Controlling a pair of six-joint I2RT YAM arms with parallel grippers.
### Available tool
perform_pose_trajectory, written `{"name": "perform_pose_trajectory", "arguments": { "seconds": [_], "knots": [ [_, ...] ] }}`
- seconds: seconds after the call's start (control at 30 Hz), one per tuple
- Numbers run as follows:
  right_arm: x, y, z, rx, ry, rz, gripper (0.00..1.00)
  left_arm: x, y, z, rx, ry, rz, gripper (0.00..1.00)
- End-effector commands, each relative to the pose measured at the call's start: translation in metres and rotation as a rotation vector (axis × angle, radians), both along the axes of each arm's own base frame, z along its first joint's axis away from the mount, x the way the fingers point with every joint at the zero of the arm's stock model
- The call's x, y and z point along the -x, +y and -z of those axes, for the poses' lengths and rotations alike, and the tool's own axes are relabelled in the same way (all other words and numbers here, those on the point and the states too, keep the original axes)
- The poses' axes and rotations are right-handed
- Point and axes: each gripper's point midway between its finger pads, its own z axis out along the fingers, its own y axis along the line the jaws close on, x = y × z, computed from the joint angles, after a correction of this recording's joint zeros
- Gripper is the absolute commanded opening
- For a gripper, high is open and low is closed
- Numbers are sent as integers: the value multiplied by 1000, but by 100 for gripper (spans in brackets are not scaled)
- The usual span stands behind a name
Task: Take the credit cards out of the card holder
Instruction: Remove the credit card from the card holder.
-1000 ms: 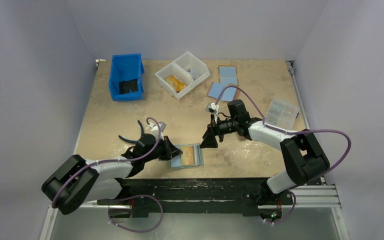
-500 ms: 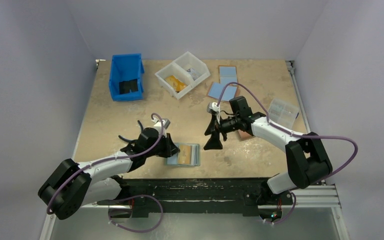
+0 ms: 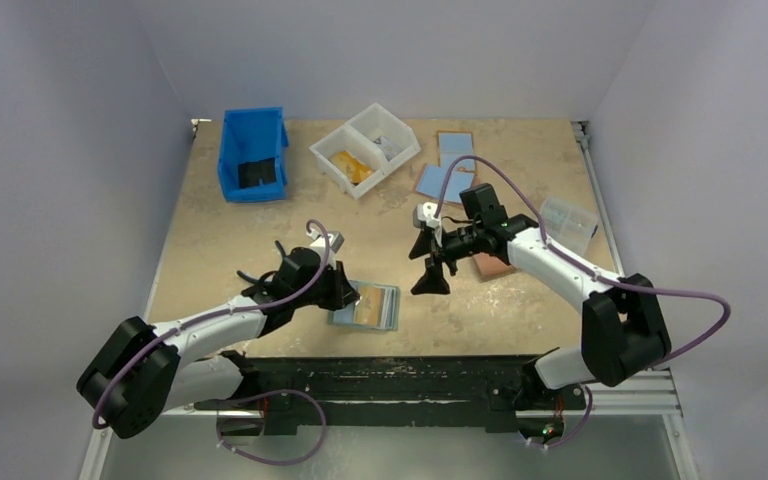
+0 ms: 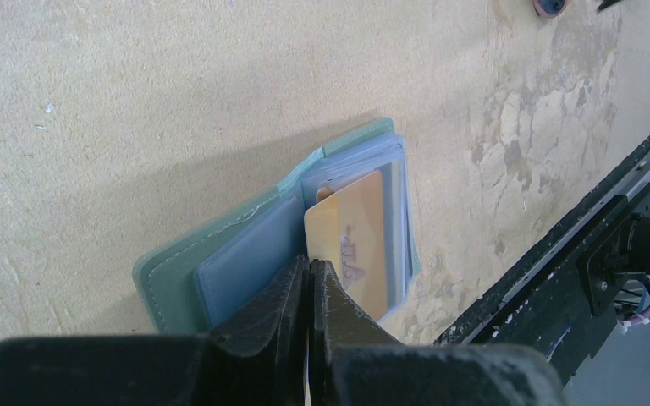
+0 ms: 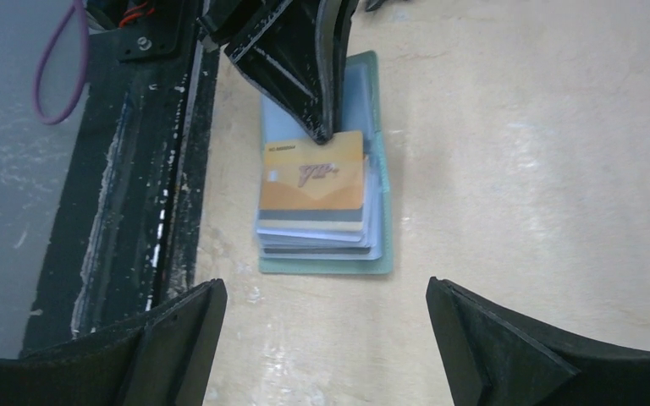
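The teal-green soft folding card holder lies open and flat on the sandy-beige counter, close to the black rail at its near edge, with its clear plastic sleeves facing up. The left pincer comes in low from the left, clenched on the left edge of a tan-orange plastic credit card that rests on top of the sleeve stack. In the left wrist view its two black fingertips are pressed almost together on the card's corner. More layers show below the card's lower edge, but the pictures do not settle whether they are cards or sleeves.

The right pincer hangs above the counter beside the card holder, just to its far right, touching nothing. Its fingers are spread wide and empty.

Well apart, at the far side of the counter, stand a blue plastic bin and a white divided tray. Flat light-blue-and-brown wallets lie to the tray's right.
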Motion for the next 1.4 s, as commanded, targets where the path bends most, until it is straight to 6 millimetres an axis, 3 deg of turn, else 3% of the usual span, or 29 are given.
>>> {"name": "perform_pose_trajectory", "arguments": {
  "seconds": [0.0, 0.1, 0.33, 0.7, 1.13, 1.37],
  "knots": [
    [-14, 6, -29, -14, -154, -42, 99, -11, -8, -16, 26, -42, 19, 0],
    [-12, 8, -32, -36, -157, -42, 99, -10, -10, -17, 45, -35, 19, 0],
    [6, -1, -16, -43, -203, -71, 99, -11, -16, -29, 60, -35, 38, 0],
    [5, 2, -8, -43, -170, -84, 99, -12, -12, -30, 15, -26, 43, 0],
    [8, 22, 11, -15, -72, -113, 99, -18, -17, -43, 1, -68, 79, 0],
    [7, 29, 15, -25, 15, -101, 99, -28, -14, -35, -41, -70, 55, 0]
  ]
}}
